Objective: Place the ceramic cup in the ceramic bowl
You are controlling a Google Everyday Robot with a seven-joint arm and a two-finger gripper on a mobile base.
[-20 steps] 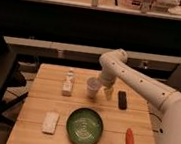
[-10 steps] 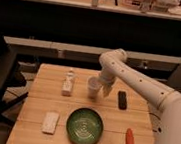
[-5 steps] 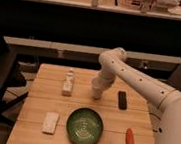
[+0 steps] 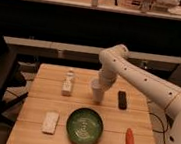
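Observation:
The white ceramic cup (image 4: 98,94) is held just above the wooden table (image 4: 40,97), behind the bowl and a little to its right. My gripper (image 4: 98,86) holds it from above at the end of the white arm and is shut on the cup's rim. The cup's upper part is hidden by the gripper. The dark green ceramic bowl (image 4: 84,128), with pale rings inside, sits near the table's front edge, with nothing in it.
A small clear bottle (image 4: 69,82) stands left of the cup. A black bar-shaped object (image 4: 122,99) lies to its right. A white block (image 4: 50,122) lies left of the bowl and a red-orange object (image 4: 130,140) to its right. A dark chair is at far left.
The gripper has dropped the last bit onto the cup and closed on it. The cup has moved a little; everything else on the table stays where it was.

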